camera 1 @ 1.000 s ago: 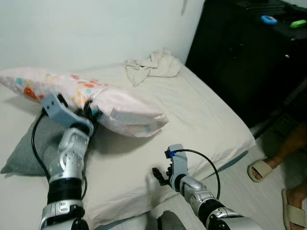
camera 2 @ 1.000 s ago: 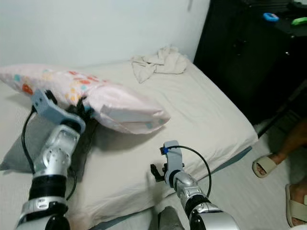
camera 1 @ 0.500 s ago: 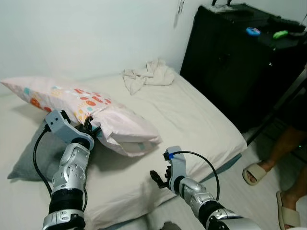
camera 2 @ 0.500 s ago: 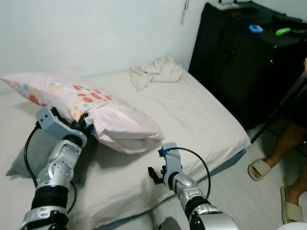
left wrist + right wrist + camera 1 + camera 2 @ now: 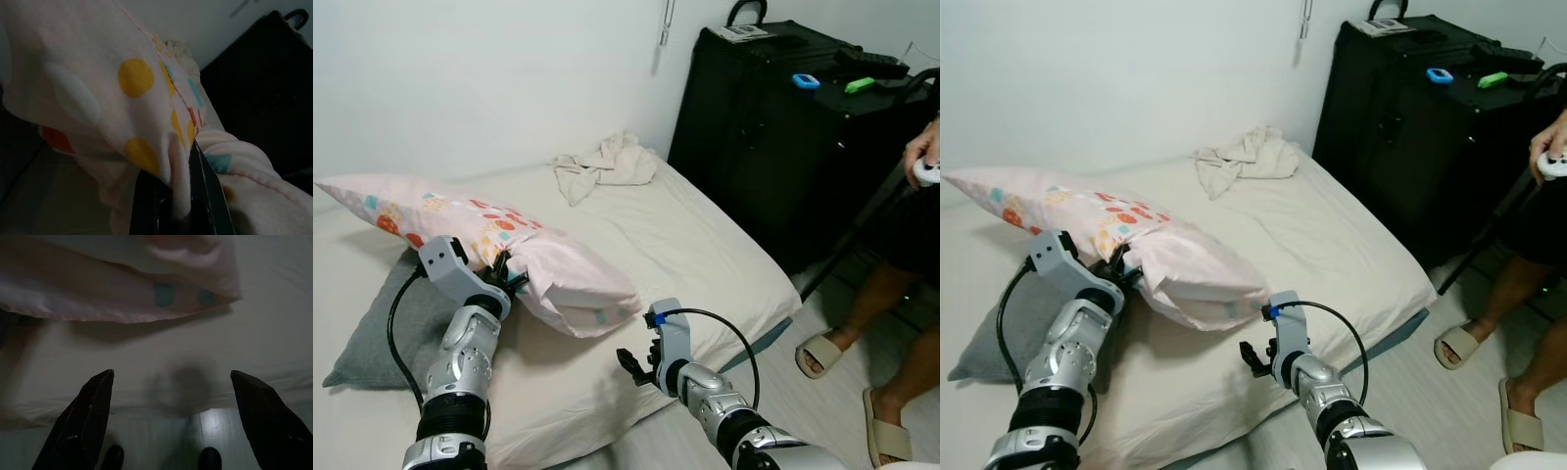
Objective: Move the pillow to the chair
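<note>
A long pink pillow (image 5: 509, 250) with coloured dots hangs lifted over the bed (image 5: 705, 235), one end up by the wall, the other sagging toward the bed's front. My left gripper (image 5: 507, 281) is shut on its cover at the middle; in the left wrist view the cloth (image 5: 146, 112) is pinched between the black fingers (image 5: 208, 196). My right gripper (image 5: 628, 362) hovers open over the bed's front edge, just below the pillow's sagging end (image 5: 146, 279), holding nothing.
A grey pillow (image 5: 382, 333) lies on the bed under my left arm. Crumpled cloth (image 5: 602, 162) sits near the wall. A tall black cabinet (image 5: 773, 127) stands to the right. A person's legs and sandals (image 5: 871, 392) are on the floor at right, a hand (image 5: 922, 157) holding a controller.
The camera has tilted up and shifted, showing more of the cabinet and the person. The left gripper keeps its hold on the pillow, which hangs a little lower at its front end.
</note>
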You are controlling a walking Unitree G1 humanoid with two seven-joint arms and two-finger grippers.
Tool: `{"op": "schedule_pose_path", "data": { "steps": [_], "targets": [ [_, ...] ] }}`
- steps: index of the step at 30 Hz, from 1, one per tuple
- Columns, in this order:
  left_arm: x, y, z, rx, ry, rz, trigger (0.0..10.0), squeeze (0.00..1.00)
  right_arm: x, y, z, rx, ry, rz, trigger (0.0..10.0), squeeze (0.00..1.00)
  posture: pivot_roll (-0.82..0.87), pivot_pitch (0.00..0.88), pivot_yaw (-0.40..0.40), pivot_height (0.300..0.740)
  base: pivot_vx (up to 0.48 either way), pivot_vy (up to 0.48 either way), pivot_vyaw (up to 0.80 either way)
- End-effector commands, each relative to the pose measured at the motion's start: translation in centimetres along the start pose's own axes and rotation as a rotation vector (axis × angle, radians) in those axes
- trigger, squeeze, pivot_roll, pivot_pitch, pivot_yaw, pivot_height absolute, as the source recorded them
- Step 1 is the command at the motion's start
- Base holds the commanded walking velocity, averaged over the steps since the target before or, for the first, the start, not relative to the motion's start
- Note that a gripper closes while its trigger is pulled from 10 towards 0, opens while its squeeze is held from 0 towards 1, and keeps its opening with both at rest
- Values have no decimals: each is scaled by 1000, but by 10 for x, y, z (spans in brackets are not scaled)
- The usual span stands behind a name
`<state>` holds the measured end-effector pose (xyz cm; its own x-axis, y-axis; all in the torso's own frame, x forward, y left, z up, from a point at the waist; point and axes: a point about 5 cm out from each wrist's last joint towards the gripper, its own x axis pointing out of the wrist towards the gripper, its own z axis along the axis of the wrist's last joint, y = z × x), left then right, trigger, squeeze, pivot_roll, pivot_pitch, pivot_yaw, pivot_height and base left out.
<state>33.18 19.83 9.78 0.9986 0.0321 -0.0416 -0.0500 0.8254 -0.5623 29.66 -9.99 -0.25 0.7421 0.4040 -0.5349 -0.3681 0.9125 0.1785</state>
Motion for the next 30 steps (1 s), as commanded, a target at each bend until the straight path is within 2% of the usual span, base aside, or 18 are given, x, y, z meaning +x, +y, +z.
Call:
{"op": "schedule_pose_path", "data": {
  "steps": [1,3,5,8,10,15,20,25,30],
  "targets": [
    [-1,3,3,13,-23,-14,10000,0,-2,-2,-12,-2,45,-22,10000,0,-28,46,-66,740,0,0,0],
    [-2,3,2,10,-18,-31,10000,0,-3,-3,-13,-2,51,-37,10000,0,-26,45,-68,740,0,0,0],
    [-4,-6,-4,11,6,-114,10000,0,-6,-9,-20,-7,75,-72,10000,0,-20,43,-71,740,0,0,0],
    [-5,-10,-6,13,17,-147,10000,0,-7,-11,-23,-9,83,-81,10000,0,-19,43,-72,740,0,0,0],
    [-7,-17,-15,49,47,-199,10000,0,-13,-17,-37,-4,135,-117,10000,0,-15,42,-71,740,0,0,-522],
    [-10,-8,-30,99,93,-172,10000,0,-21,-24,-54,44,193,-166,10000,0,-18,42,-72,740,0,0,-674],
    [-13,-6,-32,67,98,-184,10000,0,-26,-29,-64,59,224,-195,10000,0,-15,42,-73,740,0,0,-693],
    [-16,-16,-32,28,95,-288,10000,0,-34,-35,-76,79,266,-235,10000,0,-10,40,-78,740,0,0,-691],
    [-14,-19,-32,50,85,-293,10000,0,-33,-36,-74,77,263,-237,10000,0,-9,36,-80,740,0,0,-689]
  ]
}}
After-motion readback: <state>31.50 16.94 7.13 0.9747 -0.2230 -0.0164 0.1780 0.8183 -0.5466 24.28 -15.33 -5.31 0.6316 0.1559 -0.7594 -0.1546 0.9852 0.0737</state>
